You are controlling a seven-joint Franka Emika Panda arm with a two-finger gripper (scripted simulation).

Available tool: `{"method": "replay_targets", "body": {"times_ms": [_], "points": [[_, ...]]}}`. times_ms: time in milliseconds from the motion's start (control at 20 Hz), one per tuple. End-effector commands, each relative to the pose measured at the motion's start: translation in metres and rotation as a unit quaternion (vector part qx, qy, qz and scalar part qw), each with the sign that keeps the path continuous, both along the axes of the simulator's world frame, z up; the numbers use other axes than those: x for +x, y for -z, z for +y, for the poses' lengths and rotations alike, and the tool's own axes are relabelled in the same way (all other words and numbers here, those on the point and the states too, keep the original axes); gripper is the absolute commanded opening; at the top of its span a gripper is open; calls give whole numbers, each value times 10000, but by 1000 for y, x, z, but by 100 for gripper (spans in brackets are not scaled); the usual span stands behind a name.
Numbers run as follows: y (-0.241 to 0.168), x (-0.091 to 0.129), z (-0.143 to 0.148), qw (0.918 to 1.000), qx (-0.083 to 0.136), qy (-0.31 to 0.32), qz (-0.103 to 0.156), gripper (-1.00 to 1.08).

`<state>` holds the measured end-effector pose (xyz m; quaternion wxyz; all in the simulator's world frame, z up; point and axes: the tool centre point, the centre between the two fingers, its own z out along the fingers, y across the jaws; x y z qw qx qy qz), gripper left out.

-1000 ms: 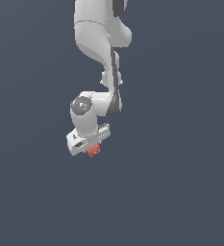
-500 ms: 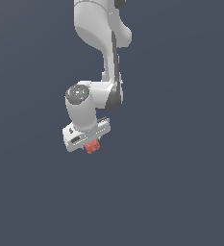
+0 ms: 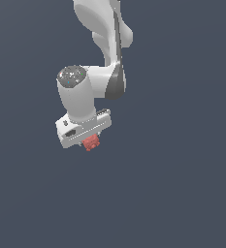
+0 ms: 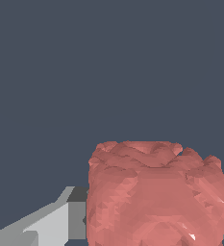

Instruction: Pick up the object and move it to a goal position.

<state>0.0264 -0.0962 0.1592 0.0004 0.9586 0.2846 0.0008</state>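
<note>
The object is a small red bumpy lump (image 3: 90,143), roughly cube-shaped. It hangs under my white gripper (image 3: 88,140), which is shut on it and carries it in mid-air over the dark grey ground. In the wrist view the red lump (image 4: 154,192) fills much of the picture, with one grey finger (image 4: 51,223) showing beside it. The other finger is hidden behind the lump. No goal marker shows in either view.
The white arm (image 3: 104,43) comes down from the top of the exterior view, with its wrist joint (image 3: 75,89) above the gripper. All around is a plain dark grey ground (image 3: 182,184).
The gripper with the red lump has kept its hold and moved a little toward the exterior view's left and slightly upward; the wrist has swung with it.
</note>
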Motion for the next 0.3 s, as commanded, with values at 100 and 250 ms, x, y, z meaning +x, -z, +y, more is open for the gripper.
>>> {"method": "replay_targets", "body": {"times_ms": [100, 250], "points": [[-9, 2, 0, 10000, 1, 0, 7, -100], [-8, 3, 0, 10000, 1, 0, 7, -100]]}}
